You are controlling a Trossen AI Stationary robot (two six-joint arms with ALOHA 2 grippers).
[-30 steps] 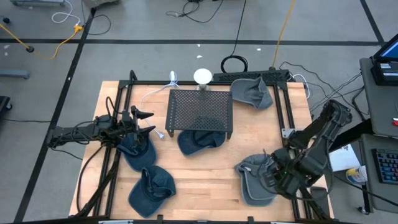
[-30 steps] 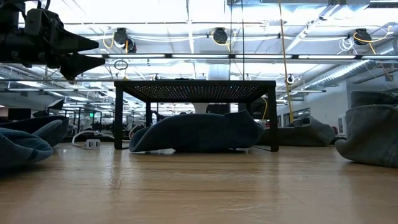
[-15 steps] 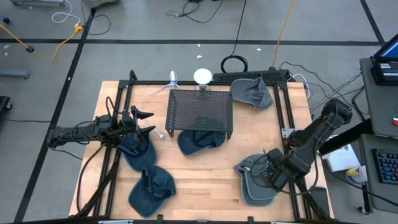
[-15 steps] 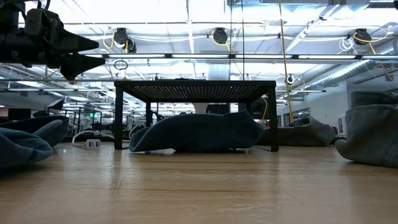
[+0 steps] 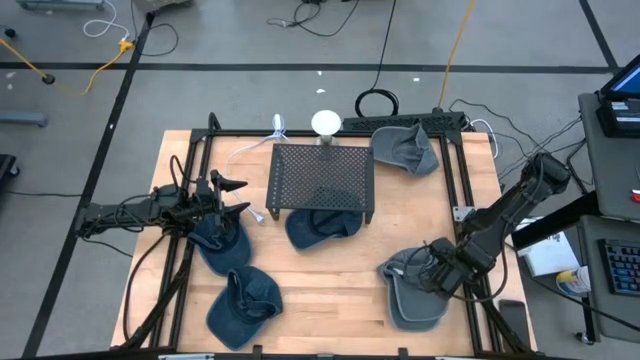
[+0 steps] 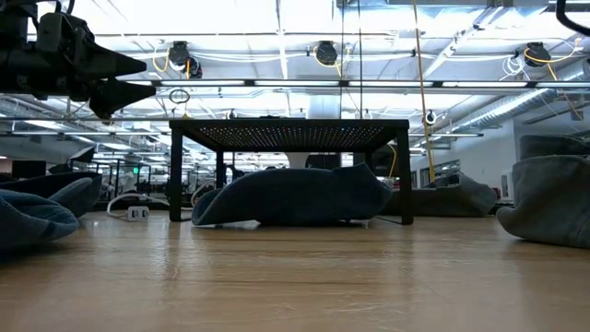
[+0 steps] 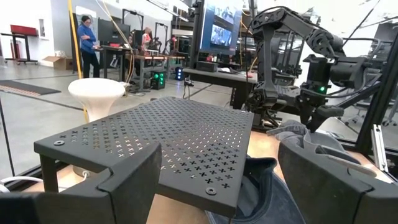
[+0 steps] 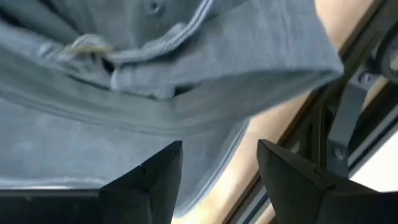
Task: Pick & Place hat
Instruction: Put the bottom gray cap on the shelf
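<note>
The middle of the table (image 5: 330, 275) is blocked by a black perforated stand (image 5: 322, 178), under whose near edge a blue hat (image 5: 322, 227) is tucked, leaving little room beneath. Bare wood is left open in front of the stand, between the two hats at near left (image 5: 232, 270) and the hat at near right (image 5: 408, 287). The far right corner is taken by another hat (image 5: 405, 148), and both side edges are lined by black frame rails (image 5: 458, 190).
</note>
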